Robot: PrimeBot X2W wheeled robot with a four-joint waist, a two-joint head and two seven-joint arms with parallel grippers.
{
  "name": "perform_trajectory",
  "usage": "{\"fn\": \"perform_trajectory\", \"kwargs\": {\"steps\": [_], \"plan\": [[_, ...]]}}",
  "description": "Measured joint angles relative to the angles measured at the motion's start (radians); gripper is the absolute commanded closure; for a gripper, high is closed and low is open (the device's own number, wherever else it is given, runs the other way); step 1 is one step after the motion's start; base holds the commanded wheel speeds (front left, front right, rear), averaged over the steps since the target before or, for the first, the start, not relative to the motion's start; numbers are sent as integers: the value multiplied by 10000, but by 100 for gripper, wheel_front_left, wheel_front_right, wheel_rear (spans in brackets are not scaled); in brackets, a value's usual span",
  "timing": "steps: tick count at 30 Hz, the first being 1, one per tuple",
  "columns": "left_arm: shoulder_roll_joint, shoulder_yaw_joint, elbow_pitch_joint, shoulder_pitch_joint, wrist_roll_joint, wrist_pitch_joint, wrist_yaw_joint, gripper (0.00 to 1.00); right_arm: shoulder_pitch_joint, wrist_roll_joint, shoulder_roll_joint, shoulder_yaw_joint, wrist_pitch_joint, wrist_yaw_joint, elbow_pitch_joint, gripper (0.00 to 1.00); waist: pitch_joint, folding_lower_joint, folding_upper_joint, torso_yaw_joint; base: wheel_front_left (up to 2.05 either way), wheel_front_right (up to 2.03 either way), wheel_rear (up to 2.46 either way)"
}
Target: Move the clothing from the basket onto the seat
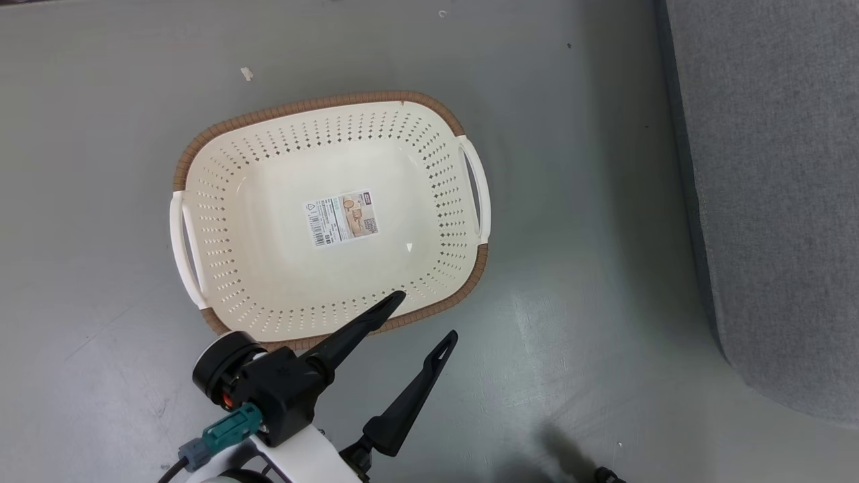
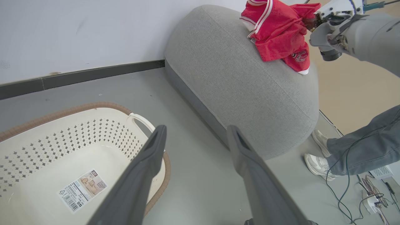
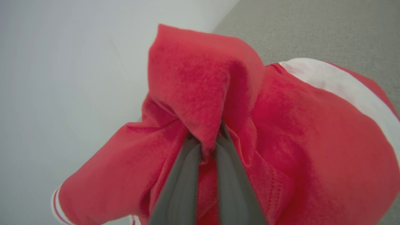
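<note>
Left pincer (image 1: pixel 426 315): released, 2 fingers spread wide, nothing between them. It hangs over the near rim of the basket (image 1: pixel 322 104). 1 fingertip is over the rim's inner edge, the other over the floor (image 1: pixel 570 201) just outside.

Basket: upright on the grey floor. Label sticker (image 1: pixel 342 218) lies flat on the bare cream bottom. 2 white handles (image 1: pixel 480 194), 1 per short end.

Right pincer (image 3: pixel 207 140): clenched on the clothing (image 2: pixel 278 34). A fold of red fabric is pinched between the 2 fingers and bunches over the tips.

Clothing: red bundle with white stripes, on top of the seat (image 2: pixel 234 78). The lower part lies on the grey upholstery, the upper part is gathered at the right pincer. Can't tell how many pieces are in the bundle.

Seat: on the floor, to the robot's right of the basket, with a strip of floor between them.

A person's legs in grey trousers (image 2: pixel 365 153) and pale shoes (image 2: pixel 317 162) are at 1 end of the seat. Cables (image 2: pixel 347 175) lie on the floor beside them.
</note>
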Motion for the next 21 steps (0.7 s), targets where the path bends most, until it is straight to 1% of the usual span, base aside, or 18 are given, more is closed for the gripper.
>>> {"fn": "perform_trajectory", "kwargs": {"steps": [3,7,15,17,18,20,21], "plan": [[2,2,2,0,-2,-2,0,0,-16,-21,-125,-142,-364,-2,-23,100,-58,0,0,-55,0,0,0],[0,0,6,1,-2,-2,0,0,-16,-82,-240,-245,-558,-2,19,100,-143,0,0,-119,0,0,0],[-8,-40,-29,5,-17,0,15,0,-12,-259,-288,-253,-612,-2,328,100,-191,0,0,-210,0,0,0],[-6,-38,-61,9,-17,2,98,0,12,-447,-299,-251,-612,0,380,100,-164,0,0,-212,0,0,0],[-2,-35,-69,12,-17,31,100,0,16,-520,-307,-253,-612,-2,408,92,-146,0,0,-212,0,0,0],[0,-33,-104,30,-17,42,140,0,17,-545,-311,-253,-616,-2,441,64,-104,-1,0,-212,0,0,0],[4,-33,-115,32,-17,42,142,0,16,-545,-311,-255,-642,-2,460,54,-79,-1,0,-212,0,0,0]]}}
